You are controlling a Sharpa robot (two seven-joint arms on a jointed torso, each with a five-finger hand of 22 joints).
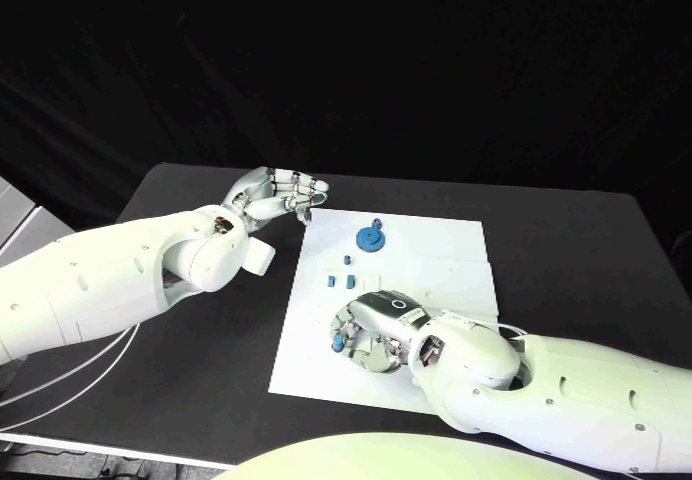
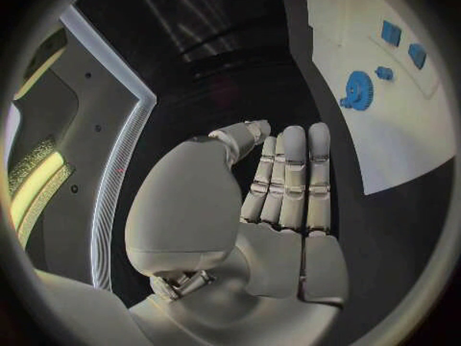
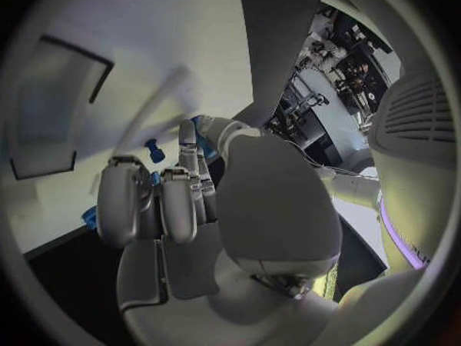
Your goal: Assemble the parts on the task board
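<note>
The white task board (image 1: pixel 433 250) lies in the middle of the black table. A blue gear (image 1: pixel 371 238) sits near its far edge, and is also in the left wrist view as the gear (image 2: pixel 358 91). Three small blue parts (image 1: pixel 348 272) lie just nearer. My right hand (image 1: pixel 378 330) is curled down on the board's near left part, its fingers (image 3: pixel 177 200) closed round a blue part (image 1: pixel 336 343) that shows between them. My left hand (image 1: pixel 281 190) hovers off the board's far left corner, fingers (image 2: pixel 293 177) straight and holding nothing.
Bare black table (image 1: pixel 577 240) lies to the right of the board and beyond it. My left forearm (image 1: pixel 130 275) crosses the table's left side. A grey box edge (image 1: pixel 22 215) stands at the far left.
</note>
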